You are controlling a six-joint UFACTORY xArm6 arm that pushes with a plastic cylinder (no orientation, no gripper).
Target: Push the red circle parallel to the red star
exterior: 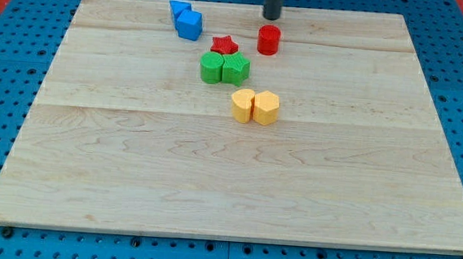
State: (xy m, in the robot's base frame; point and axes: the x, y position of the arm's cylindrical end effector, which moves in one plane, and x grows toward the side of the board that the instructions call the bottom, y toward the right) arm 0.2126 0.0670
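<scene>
The red circle (269, 40) stands near the view's top, right of centre. The red star (224, 45) lies a short way to its left, with a gap between them. My tip (271, 17) is just above the red circle in the view, close to its far side; I cannot tell whether they touch.
Two green blocks (224, 68) sit touching just below the red star. Two yellow blocks (255, 107) sit side by side lower down. Two blue blocks (186, 19) lie at the upper left. The wooden board (227, 186) rests on a blue pegboard.
</scene>
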